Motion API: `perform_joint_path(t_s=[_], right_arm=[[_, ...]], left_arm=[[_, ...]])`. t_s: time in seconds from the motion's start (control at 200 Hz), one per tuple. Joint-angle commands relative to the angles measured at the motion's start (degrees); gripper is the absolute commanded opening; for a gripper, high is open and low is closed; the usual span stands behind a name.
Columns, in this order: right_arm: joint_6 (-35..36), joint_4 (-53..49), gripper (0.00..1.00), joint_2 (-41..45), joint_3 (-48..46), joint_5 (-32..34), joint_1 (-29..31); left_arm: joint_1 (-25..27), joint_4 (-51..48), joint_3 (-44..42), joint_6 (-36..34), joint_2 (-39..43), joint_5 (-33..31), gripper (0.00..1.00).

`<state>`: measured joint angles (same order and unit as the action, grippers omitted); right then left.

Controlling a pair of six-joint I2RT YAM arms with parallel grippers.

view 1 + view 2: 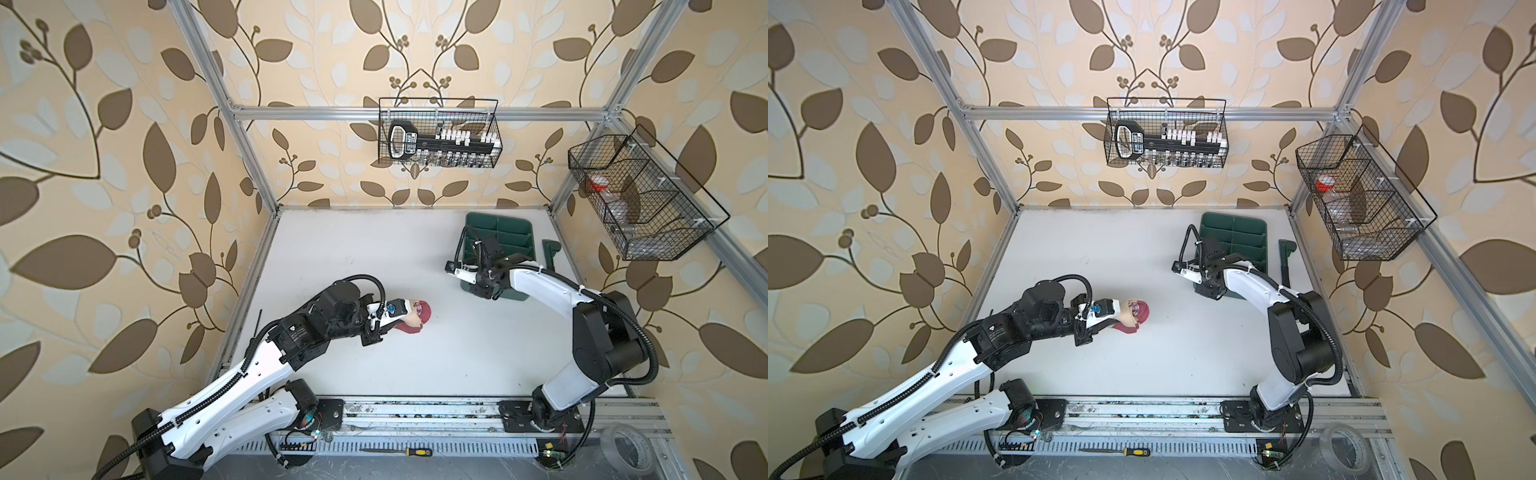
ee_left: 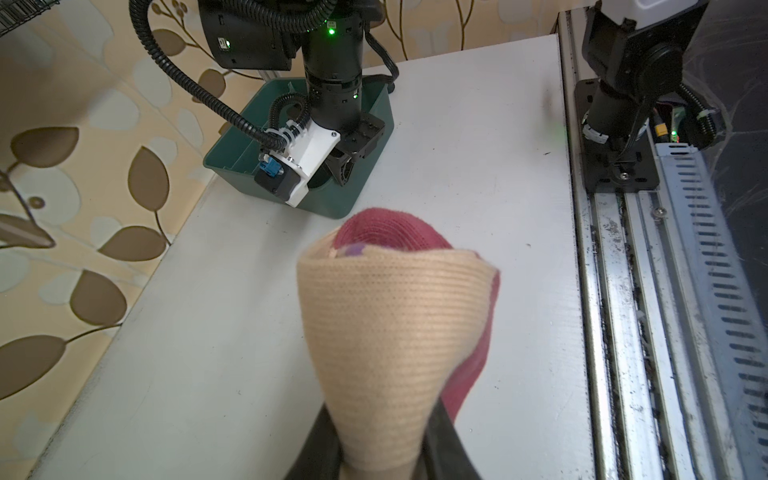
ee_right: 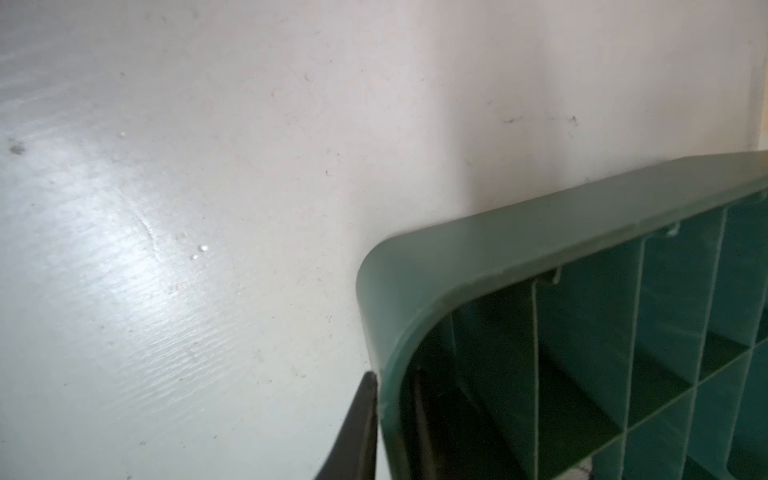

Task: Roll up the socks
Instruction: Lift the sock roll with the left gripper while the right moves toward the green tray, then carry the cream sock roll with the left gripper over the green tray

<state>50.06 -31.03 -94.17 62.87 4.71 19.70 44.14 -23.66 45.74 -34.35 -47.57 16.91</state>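
Socks [image 2: 395, 316] show as one beige-and-maroon roll, pinched at its narrow end by the left gripper [image 2: 382, 451] over the left-middle of the table [image 1: 457, 357], well apart from the green bin [image 3: 540, 216]; no black sock is visible. Held by so little fabric, the roll may loosen and unfurl if swung. The right gripper [image 3: 390, 415] is pressed onto the bin's wall, so a careless pull could drag or tip it.
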Motion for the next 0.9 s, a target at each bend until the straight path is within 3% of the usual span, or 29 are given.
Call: perform_joint_path(t_s=[0.0, 0.205, 0.325, 0.7, 0.81, 0.895], right_arm=[[0.12, -2.0, 0.02, -1.84, 0.85, -2.42, 1.1], [-0.49, -3.02, 0.0, -1.39, -0.23, -2.6, 4.0], [-1.35, -3.52, 0.0, 0.94, -2.63, -3.71, 7.33], [-10.21, -4.57, 0.0, 6.72, -5.0, -5.68, 27.04], [-11.13, -3.69, 0.09, 6.23, -4.82, -6.84, 29.34], [-11.17, -4.13, 0.28, 6.89, -4.15, -8.4, 29.6]], left_arm=[[-0.65, 3.1, 0.14, 0.43, 0.17, -1.08, 0.0], [-0.72, 2.58, 0.67, 2.66, 1.02, -2.71, 0.0], [-0.72, 1.48, 0.66, 3.77, 3.29, -7.19, 0.0], [-0.72, -8.14, 8.41, -0.95, 11.8, -19.76, 0.0], [-0.72, -10.15, 10.86, -2.76, 11.81, -21.03, 0.0], [-0.72, -11.05, 12.37, -3.44, 10.34, -20.78, 0.0]])
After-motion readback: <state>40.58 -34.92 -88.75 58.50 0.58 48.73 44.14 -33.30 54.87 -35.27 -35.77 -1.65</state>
